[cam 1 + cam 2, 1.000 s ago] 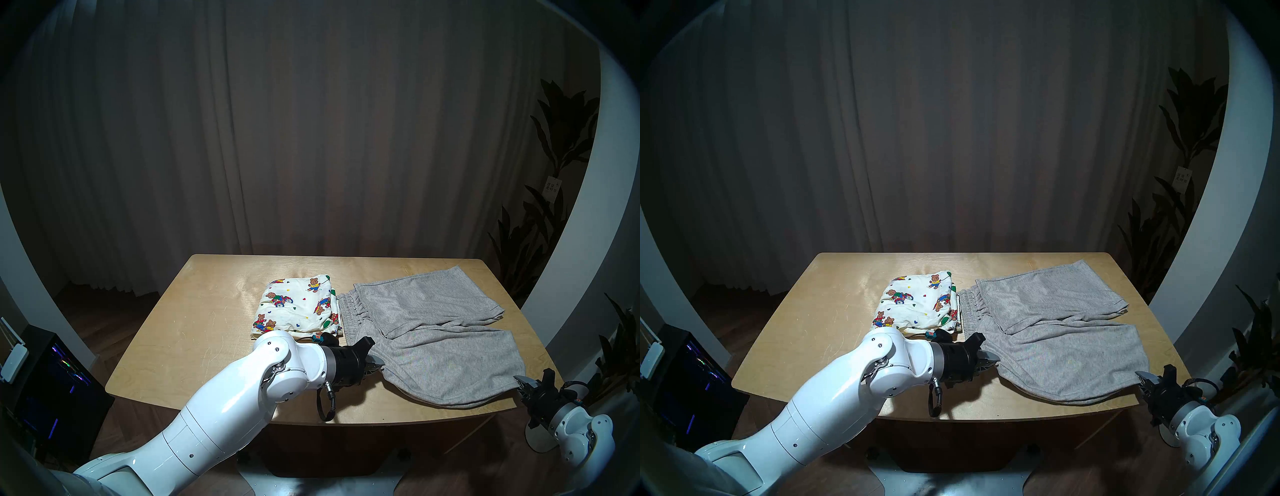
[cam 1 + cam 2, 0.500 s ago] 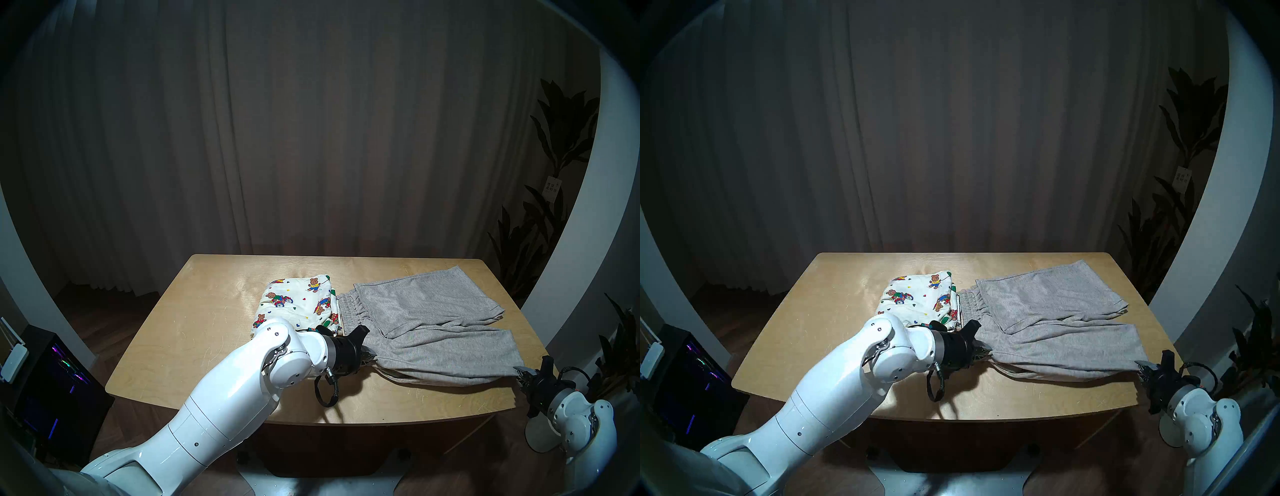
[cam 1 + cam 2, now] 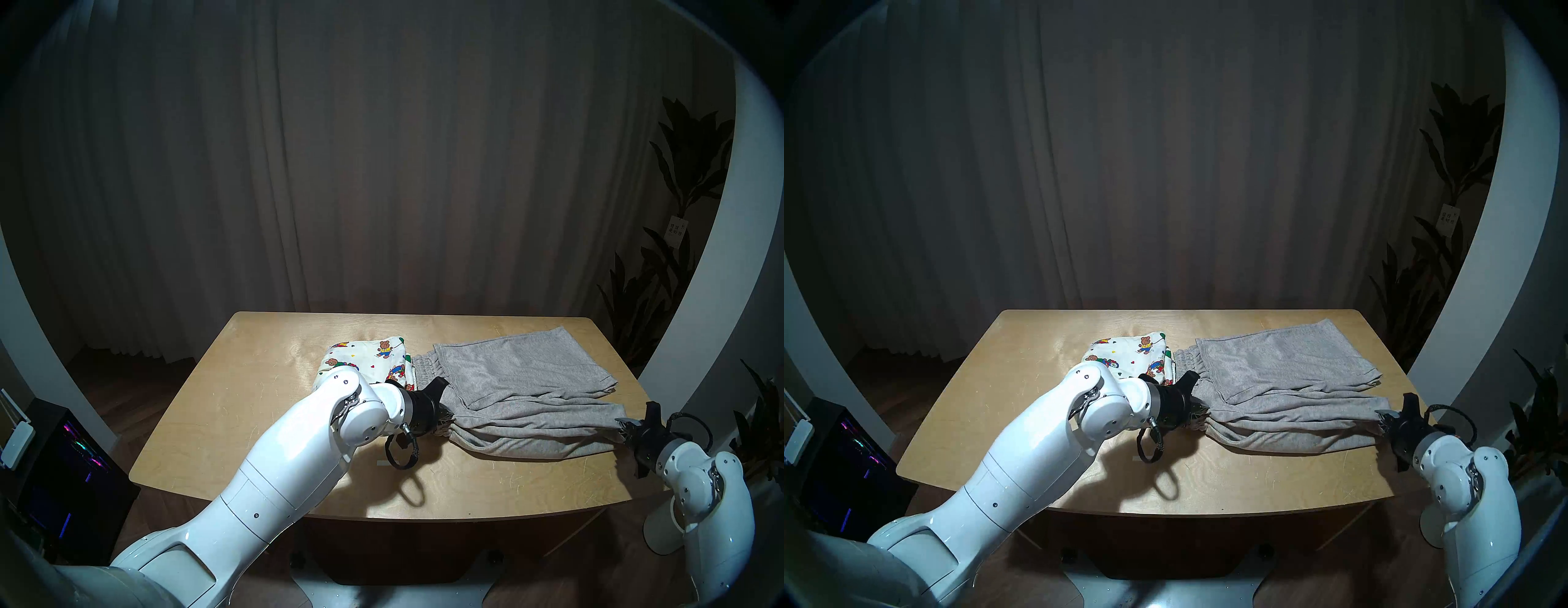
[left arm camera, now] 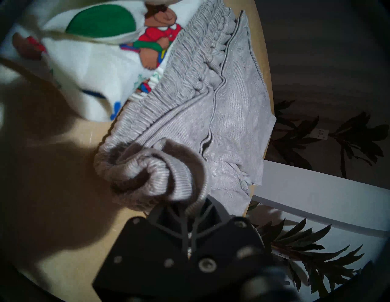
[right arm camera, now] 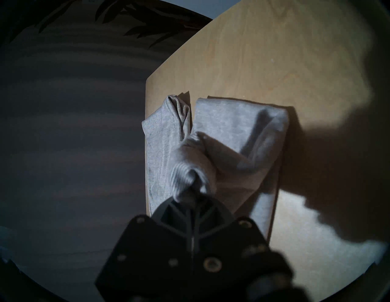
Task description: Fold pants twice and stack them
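Step now: the first fold of the grey shorts (image 3: 522, 390). The robot lifts the near leg to lay it over the far leg.
Grey shorts: they lie on the right half of the table (image 3: 237, 407). The far leg lies flat. The near leg is held up at both ends and sags a little in the middle.
Bear shorts (image 3: 373, 361): they sit folded in a small pile near the middle of the table, just beside the waistband of the grey shorts and touching it.
Left end effector (image 3: 445, 418): it is closed tight on the near corner of the waistband. The left wrist view shows the thick stretchy band bunched up in front of its fingers (image 4: 202, 210).
Right end effector (image 3: 625, 429): it is closed tight on the hem of the near leg, at the right edge of the table. The right wrist view shows a twist of grey cloth pinched there.
How far along: the bear shorts look done. The grey shorts are not folded yet, so most of their work is left, and the stacking too.
Next move needs: both arms should go away from the robot together and keep the cloth pulled straight. They should set the near edge down along the far edge, then let go.
Watch out: the left arm is close to the bear shorts and could bump the pile.
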